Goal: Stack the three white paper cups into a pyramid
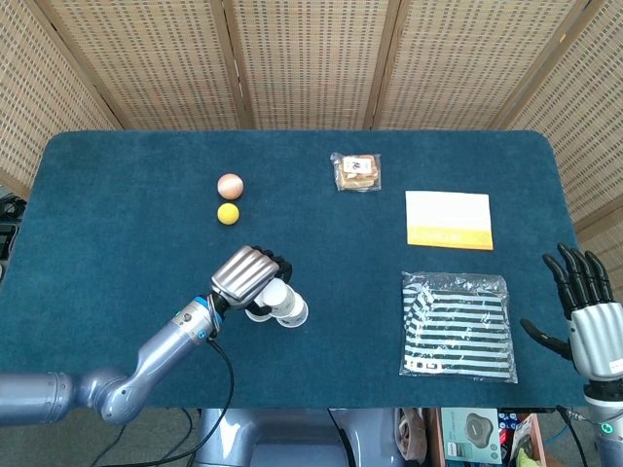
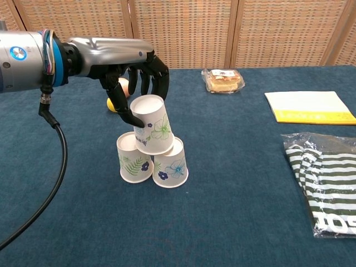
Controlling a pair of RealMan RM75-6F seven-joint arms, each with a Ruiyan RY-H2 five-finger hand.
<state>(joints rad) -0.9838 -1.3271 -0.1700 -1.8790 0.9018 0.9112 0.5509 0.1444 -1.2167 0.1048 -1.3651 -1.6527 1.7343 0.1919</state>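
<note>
Behind my work area stands a folding screen of woven rattan panels [image 1: 302, 58] in light wooden frames, spanning the far side and angling in at left and right. The tabletop [image 1: 117, 224] is covered in dark teal cloth, evenly lit, without hard shadows.

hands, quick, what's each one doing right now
Left hand: holding the top paper cup, tilted over the two base cups.
Right hand: open, empty, fingers spread.
</note>
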